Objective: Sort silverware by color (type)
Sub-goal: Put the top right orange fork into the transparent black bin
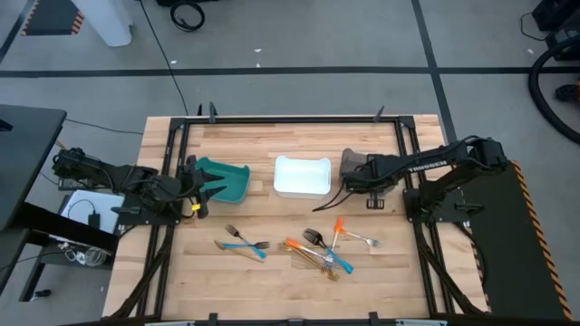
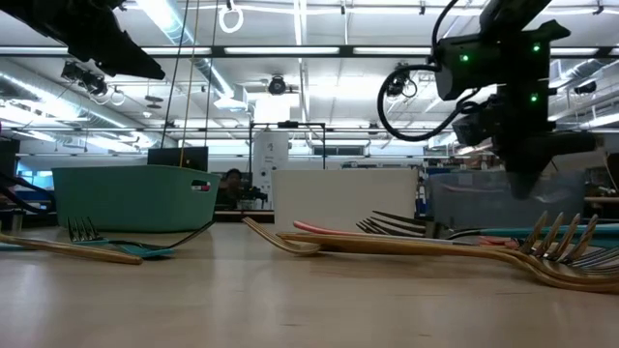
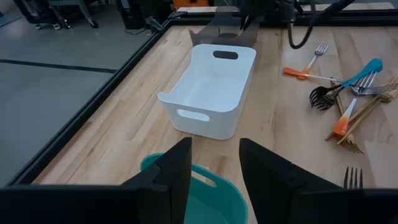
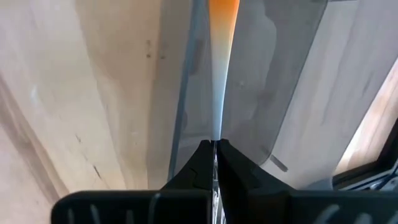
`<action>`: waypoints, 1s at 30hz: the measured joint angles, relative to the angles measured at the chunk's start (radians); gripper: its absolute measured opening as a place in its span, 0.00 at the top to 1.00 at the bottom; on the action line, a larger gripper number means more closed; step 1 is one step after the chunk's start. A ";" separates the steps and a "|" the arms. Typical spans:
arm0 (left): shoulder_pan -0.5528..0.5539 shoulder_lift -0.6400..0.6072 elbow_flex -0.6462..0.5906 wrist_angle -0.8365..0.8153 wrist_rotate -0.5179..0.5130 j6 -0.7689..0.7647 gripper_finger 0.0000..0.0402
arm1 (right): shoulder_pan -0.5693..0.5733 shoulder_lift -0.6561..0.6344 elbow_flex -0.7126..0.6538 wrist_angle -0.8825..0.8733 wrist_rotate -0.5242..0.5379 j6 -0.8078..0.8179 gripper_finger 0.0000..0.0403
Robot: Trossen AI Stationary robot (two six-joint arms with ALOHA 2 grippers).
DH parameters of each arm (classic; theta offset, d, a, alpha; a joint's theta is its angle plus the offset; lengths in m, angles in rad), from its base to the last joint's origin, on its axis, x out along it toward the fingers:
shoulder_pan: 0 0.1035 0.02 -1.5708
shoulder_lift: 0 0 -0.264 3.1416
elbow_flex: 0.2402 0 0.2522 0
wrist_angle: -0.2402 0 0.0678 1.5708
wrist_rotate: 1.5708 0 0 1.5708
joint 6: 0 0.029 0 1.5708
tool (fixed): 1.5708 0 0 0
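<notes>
Overhead and tabletop-level views share the white bin [image 1: 302, 176]; wrist cameras look close.

arms: dark, jointed | cables: black loops | lettering: white | LEDs: green

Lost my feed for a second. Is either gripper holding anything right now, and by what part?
The right gripper, over the grey bin, is shut on an orange-handled utensil, pinched at its metal end. The left gripper, above the teal bin, is open and holds nothing.

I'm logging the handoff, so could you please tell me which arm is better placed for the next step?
Right: the right gripper pinches an orange-handled utensil over the grey bin. The left gripper waits open above the teal bin.
</notes>
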 joint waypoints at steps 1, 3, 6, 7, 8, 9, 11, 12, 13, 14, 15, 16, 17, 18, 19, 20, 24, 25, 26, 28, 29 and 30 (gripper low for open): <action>0.000 0.000 0.000 0.000 0.000 -0.004 0.65 | 0.006 0.000 0.000 0.000 0.001 -0.015 0.97; 0.000 0.000 0.000 0.000 0.000 -0.004 0.65 | 0.019 0.000 0.000 0.000 0.004 -0.043 0.97; 0.000 0.000 0.000 0.000 0.000 -0.004 0.65 | 0.038 0.000 0.000 0.000 0.025 -0.085 0.97; 0.000 0.000 0.000 0.000 0.000 -0.004 0.65 | 0.044 0.000 0.000 0.000 0.028 -0.101 0.97; 0.000 0.000 0.000 0.000 0.000 -0.004 0.65 | 0.050 0.000 0.000 -0.001 0.030 -0.116 0.97; 0.000 0.000 0.000 0.000 0.000 -0.004 0.65 | 0.052 0.000 0.000 0.000 0.030 -0.124 0.97; 0.000 0.000 0.000 0.001 0.000 -0.005 0.65 | 0.052 0.000 0.000 0.000 0.029 -0.128 0.97; 0.000 0.000 0.000 0.000 0.000 -0.005 0.65 | 0.052 0.000 0.000 0.000 0.029 -0.121 0.97; 0.000 0.000 0.000 0.001 0.000 -0.005 0.65 | 0.052 0.000 0.000 0.000 0.028 -0.113 0.97; 0.000 0.000 0.000 0.001 0.000 -0.004 0.65 | 0.052 0.000 0.000 0.000 0.029 -0.104 0.97; 0.000 0.000 0.000 0.001 0.000 -0.004 0.65 | 0.052 0.000 0.000 0.001 0.028 -0.093 0.97; 0.000 0.000 0.000 0.001 0.000 -0.004 0.65 | 0.052 0.000 0.000 0.002 0.024 -0.081 0.97; 0.000 0.000 0.000 0.001 0.000 -0.004 0.65 | 0.048 0.000 0.000 0.005 0.013 -0.065 0.97; 0.000 0.000 0.000 0.001 0.000 -0.004 0.65 | 0.041 0.000 0.000 0.009 -0.004 -0.052 0.97; 0.000 0.000 0.000 0.001 0.000 -0.004 0.65 | 0.034 0.000 0.000 0.012 -0.025 -0.035 0.97; 0.000 0.000 0.000 0.000 0.000 -0.004 0.65 | 0.025 0.000 0.000 0.014 -0.051 -0.013 0.96; 0.000 0.000 0.000 0.001 0.000 -0.004 0.65 | -0.001 0.000 0.000 0.032 -0.135 0.070 0.96; 0.000 0.000 0.000 0.001 0.000 -0.003 0.65 | -0.004 0.000 0.000 0.031 -0.138 0.085 0.95; 0.000 0.000 0.000 0.001 0.000 -0.003 0.65 | -0.005 0.000 0.000 0.032 -0.138 0.094 0.95; 0.000 0.000 0.000 0.001 0.000 -0.003 0.65 | -0.006 0.000 0.000 0.031 -0.136 0.096 0.92; 0.000 0.000 0.000 0.001 0.000 -0.003 0.65 | -0.006 0.000 0.000 0.031 -0.135 0.097 0.91; 0.000 0.000 0.000 0.001 0.000 -0.003 0.65 | -0.005 0.000 0.000 0.031 -0.133 0.099 0.89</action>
